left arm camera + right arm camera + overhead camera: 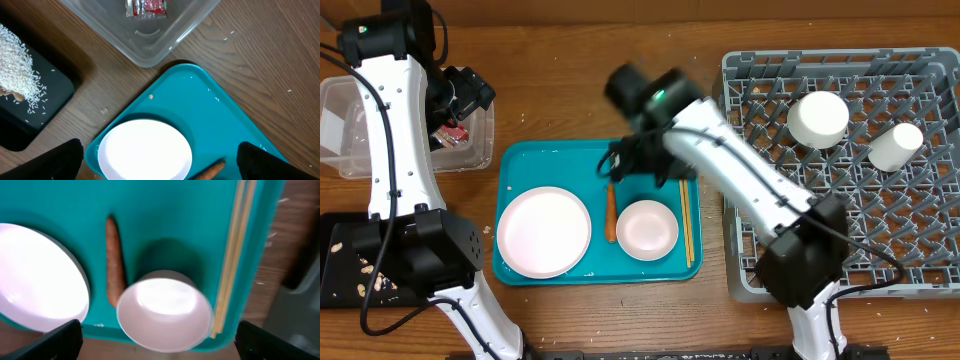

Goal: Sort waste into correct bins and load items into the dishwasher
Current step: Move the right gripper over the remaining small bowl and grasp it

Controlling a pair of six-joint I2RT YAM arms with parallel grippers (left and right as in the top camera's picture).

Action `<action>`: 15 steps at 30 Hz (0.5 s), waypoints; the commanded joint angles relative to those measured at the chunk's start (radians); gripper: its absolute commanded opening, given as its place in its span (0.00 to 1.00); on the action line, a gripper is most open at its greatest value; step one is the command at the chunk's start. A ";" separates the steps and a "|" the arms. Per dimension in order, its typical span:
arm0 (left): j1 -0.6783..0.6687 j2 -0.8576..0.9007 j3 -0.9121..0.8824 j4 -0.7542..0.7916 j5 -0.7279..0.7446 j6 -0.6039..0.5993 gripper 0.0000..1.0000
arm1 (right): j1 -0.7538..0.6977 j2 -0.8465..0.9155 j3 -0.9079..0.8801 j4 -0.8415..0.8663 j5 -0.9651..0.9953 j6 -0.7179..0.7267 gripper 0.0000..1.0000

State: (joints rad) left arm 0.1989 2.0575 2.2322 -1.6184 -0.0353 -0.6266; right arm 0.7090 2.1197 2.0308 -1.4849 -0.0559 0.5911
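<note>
Right claw [159, 342]: your fingers stood wide apart with nothing between them. The claw hung over the teal tray [175, 210], just beyond the bowl [165, 311].
Left claw [159, 162]: spread and empty too, held over the stretch from the tub [150, 47] to the plate [145, 152].
Carrot [114, 260]: lay on the teal tray in the gap between plate and bowl. Its near end was just beside the bowl rim; whether they touched I could not tell.
Carrot axis: ran front to back on the tray, parallel to the chopsticks [235, 255]. Your right claw's opening ran across it, so the fingers were squared to straddle it.
Offset: the carrot sat left of the right claw's midline, so a shift left looked needed before any descent.
Nearer arm: the right, by my judgement. The left wrist camera caught only the carrot's tip at the edge of its view.
Sorted: wrapper [145, 7] in the tub and scraps [15, 60] on the black tray [65, 80]. An upturned bowl [818, 119] and a cup [895, 145] were in the rack [750, 90].
Risk: the bowl rim crowded the carrot's near end. Gripping at the middle or far end would likely keep your right-hand finger off the crockery.
</note>
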 commanded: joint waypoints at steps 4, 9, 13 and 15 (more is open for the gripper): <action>0.001 -0.010 0.022 0.001 -0.013 -0.009 1.00 | 0.046 -0.018 -0.117 0.110 -0.084 0.124 0.99; 0.001 -0.010 0.022 0.001 -0.013 -0.009 1.00 | 0.076 -0.018 -0.130 0.147 -0.115 0.124 0.92; 0.001 -0.010 0.022 0.001 -0.013 -0.009 1.00 | 0.082 -0.016 -0.197 0.208 -0.084 0.177 0.82; 0.001 -0.010 0.022 0.001 -0.013 -0.009 1.00 | 0.082 -0.016 -0.246 0.245 -0.074 0.195 0.82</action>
State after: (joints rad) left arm 0.1989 2.0575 2.2322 -1.6188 -0.0353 -0.6266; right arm 0.7898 2.1197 1.8362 -1.2572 -0.1486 0.7383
